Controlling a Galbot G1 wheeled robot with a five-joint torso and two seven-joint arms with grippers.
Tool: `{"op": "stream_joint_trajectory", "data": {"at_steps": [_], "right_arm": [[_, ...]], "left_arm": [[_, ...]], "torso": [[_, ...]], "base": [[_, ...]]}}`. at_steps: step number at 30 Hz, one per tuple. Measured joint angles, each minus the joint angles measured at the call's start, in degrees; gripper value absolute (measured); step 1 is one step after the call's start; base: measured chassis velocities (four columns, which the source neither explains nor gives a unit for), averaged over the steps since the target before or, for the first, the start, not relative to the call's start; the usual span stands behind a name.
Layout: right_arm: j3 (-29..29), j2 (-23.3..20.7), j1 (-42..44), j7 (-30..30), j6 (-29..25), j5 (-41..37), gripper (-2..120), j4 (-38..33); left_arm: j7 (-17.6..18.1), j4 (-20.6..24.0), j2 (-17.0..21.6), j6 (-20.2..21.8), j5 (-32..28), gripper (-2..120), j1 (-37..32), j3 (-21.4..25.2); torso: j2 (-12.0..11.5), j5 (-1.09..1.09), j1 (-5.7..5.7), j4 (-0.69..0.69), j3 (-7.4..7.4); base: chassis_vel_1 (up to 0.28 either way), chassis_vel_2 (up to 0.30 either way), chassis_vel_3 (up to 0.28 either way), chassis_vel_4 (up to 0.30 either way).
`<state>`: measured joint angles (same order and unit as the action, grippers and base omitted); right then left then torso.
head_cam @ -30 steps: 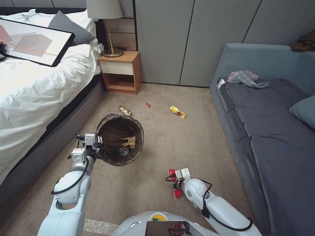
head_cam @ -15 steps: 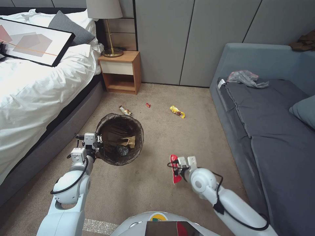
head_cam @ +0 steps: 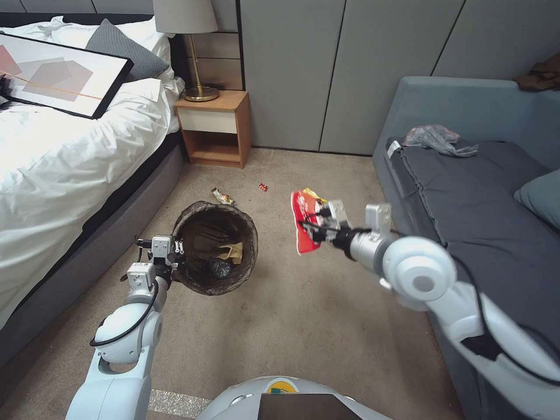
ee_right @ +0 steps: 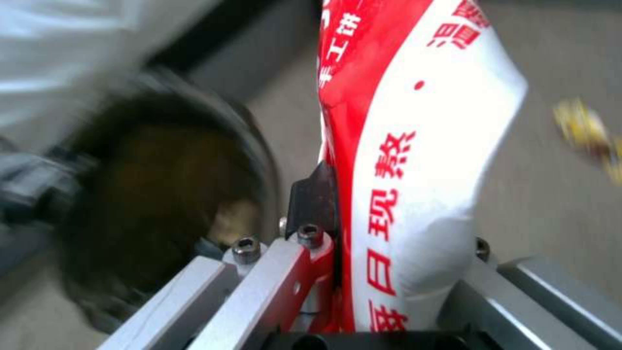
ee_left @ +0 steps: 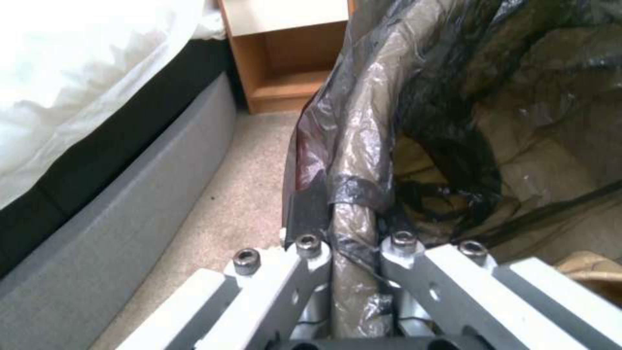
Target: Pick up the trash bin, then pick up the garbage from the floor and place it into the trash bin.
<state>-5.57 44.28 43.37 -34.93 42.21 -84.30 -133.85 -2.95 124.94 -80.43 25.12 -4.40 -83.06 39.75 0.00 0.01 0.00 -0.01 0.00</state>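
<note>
Your left gripper (head_cam: 170,252) is clamped on the rim of the trash bin (head_cam: 214,248), pinching the wall and the folded-over brown liner between its fingers (ee_left: 311,253); the bin hangs off the carpet near the bed's grey base, mouth up. Inside lie a brown paper bag (head_cam: 232,252) and a clear bottle (head_cam: 219,268).

Your right gripper (head_cam: 318,224) is closed on a red-and-white packet (head_cam: 303,221), gripped at one end, and carries it in the air to the right of the bin, apart from the rim and not yet over the mouth.

Step in hand, as I judge it: carrying one piece of garbage to the bin. The next move calls for bringing the packet over the open mouth before you release; the packet is long and limp, so let it hang inside the rim first.

Outstanding on the carpet beyond the bin, toward the nightstand: a shiny wrapper (head_cam: 223,196), a small red piece (head_cam: 263,187) and a yellow wrapper (head_cam: 313,194), part-hidden behind the packet.
</note>
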Motion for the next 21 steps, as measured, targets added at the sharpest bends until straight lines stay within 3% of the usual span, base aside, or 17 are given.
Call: {"op": "stream_joint_trajectory", "data": {"at_steps": [2,4,6,7,10,11,17,21], "right_arm": [[1.87,-1.54,-9.04,2.48,-0.01,-4.65,2,-1.59],[2.81,-1.64,-12.10,3.14,-0.01,-6.42,2,-1.82],[6.77,-0.63,-21.41,4.29,-0.01,-11.62,2,-1.83],[6.77,-0.63,-21.41,4.29,-0.01,-11.62,2,-1.83],[14.95,2.31,-32.71,3.78,-0.04,-16.08,2,0.01],[14.95,2.31,-32.71,3.78,-0.04,-16.08,2,0.01],[28.66,8.45,-42.28,1.81,-0.04,-18.66,2,5.17],[32.93,10.72,-43.21,0.43,-0.05,-18.83,2,7.04]], "left_arm": [[0.01,0.00,-0.07,0.09,0.12,2,0.07,-0.27],[0.02,0.00,-0.08,0.10,0.20,2,0.12,-0.35],[0.02,-0.11,-0.19,0.14,0.33,2,0.39,-0.59],[0.02,-0.11,-0.19,0.14,0.33,2,0.39,-0.59],[0.03,-0.41,-0.38,0.19,0.38,2,0.64,-0.78],[0.03,-0.41,-0.38,0.19,0.38,2,0.64,-0.78],[0.04,-1.14,-0.41,0.18,0.35,2,0.96,-0.57],[0.05,-1.22,-0.42,0.16,0.25,2,1.10,-0.31]], "torso": [[0.00,-0.01,0.00,0.02,0.00],[0.00,-0.01,0.00,0.01,0.00],[0.00,-0.01,0.00,-0.01,0.00],[0.00,-0.01,0.00,-0.01,0.00],[0.00,-0.06,0.00,0.03,0.00],[0.00,-0.06,0.00,0.03,0.00],[0.00,-0.03,0.00,0.01,0.00],[0.00,-0.03,0.00,0.02,0.00]], "base": [[0.000,0.000,0.000,0.000],[0.000,0.000,0.000,0.000],[0.000,0.000,0.000,0.000],[0.000,0.000,0.000,0.000],[0.000,0.000,0.000,0.000],[0.000,0.000,0.000,0.000],[0.000,0.000,0.000,0.000],[0.000,0.000,0.000,0.000]]}}
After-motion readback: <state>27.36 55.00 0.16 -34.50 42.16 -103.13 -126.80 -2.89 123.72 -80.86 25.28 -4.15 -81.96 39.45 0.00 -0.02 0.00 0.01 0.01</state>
